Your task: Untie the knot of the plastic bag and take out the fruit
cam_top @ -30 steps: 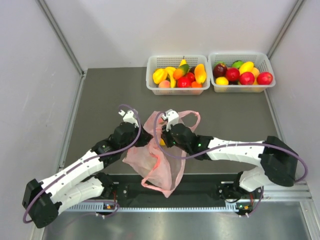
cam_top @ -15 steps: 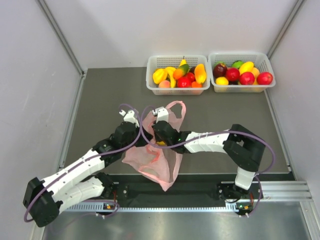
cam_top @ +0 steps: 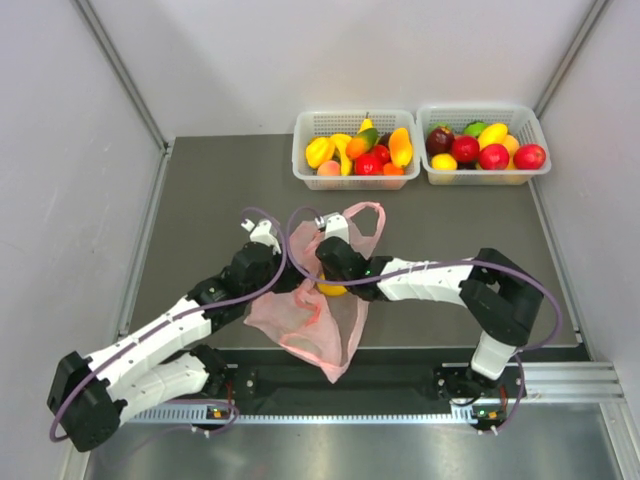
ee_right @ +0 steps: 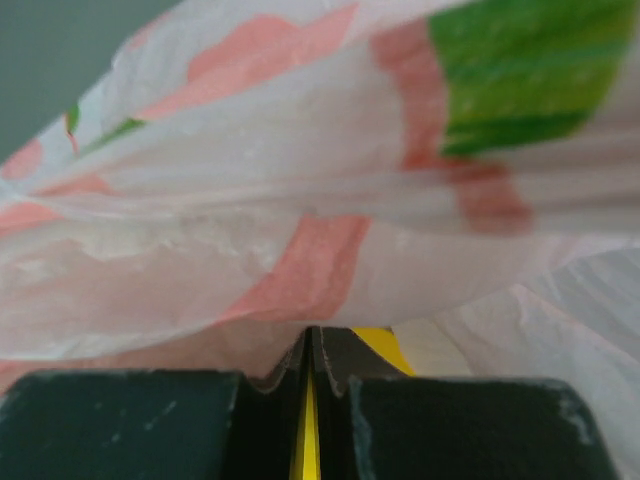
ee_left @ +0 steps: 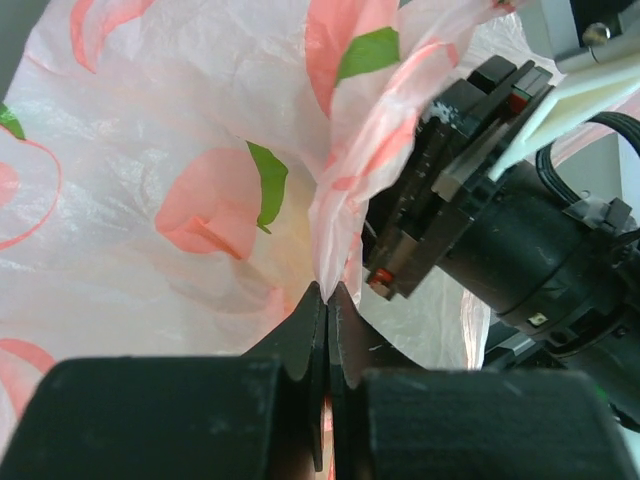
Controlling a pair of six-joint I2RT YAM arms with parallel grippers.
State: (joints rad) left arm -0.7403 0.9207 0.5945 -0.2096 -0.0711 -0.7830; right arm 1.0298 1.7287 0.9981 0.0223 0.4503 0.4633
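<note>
Near the front middle of the grey tabletop (cam_top: 200, 190), between the two arms, the plastic bag (cam_top: 310, 320) lies slumped and crumpled. One handle loop (cam_top: 365, 213) stands open toward the far side.

Both tools are on the bag, just beside each other. The left tool (ee_left: 325, 295) has its fingers pressed together on a raised ridge of pink film. The right tool (ee_right: 308, 345) is likewise shut, but is reaching down into the bag by the yellow fruit. One yellow fruit (cam_top: 331, 288) shows through the film under the right arm's wrist. The knot I cannot pick out in any view.

The step looks like reaching into the bag for the fruit. To do it well, one tool should probably act as the anchor while the other reaches in slowly. Film this thin is likely to tear or slip from so small a pinch. If it goes taut without giving, a fresh grip nearer the tie seems wiser than more force.
</note>
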